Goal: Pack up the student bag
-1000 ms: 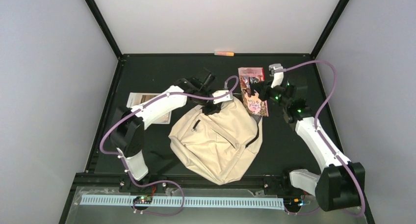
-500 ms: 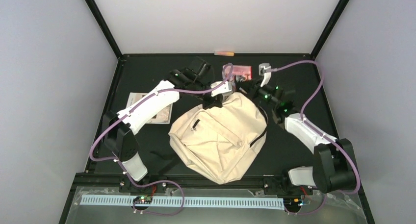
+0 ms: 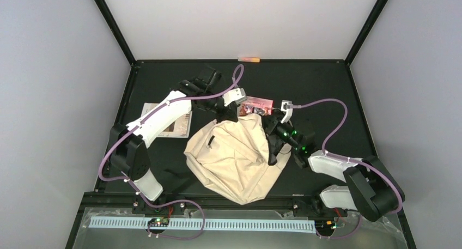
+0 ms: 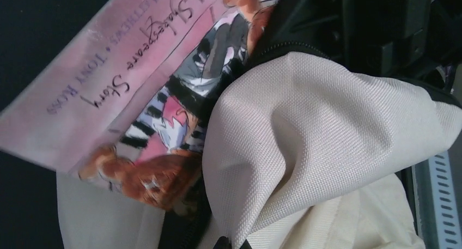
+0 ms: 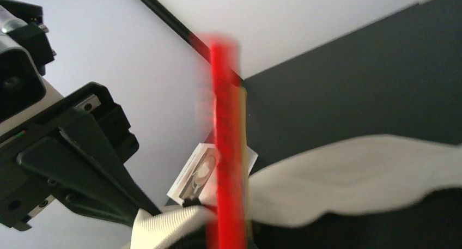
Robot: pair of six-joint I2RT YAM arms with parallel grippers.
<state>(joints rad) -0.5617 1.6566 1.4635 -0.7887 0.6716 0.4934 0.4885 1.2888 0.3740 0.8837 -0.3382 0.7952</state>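
While the left claw (image 3: 228,114) is clamped on the student bag (image 3: 234,162), the book (image 4: 109,80) pinched in the right claw (image 3: 267,117) should be angled inward.

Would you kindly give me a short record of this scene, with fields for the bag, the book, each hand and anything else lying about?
bag: cream backpack, lying mid-table, opening towards the far side
left hand: shut on the backpack's top edge
right hand: shut on the pink book
book position: at the bag's opening, lower part hidden behind the fabric
other items: booklet left of the bag, partly under the left arm; small orange thing at the table's far edge
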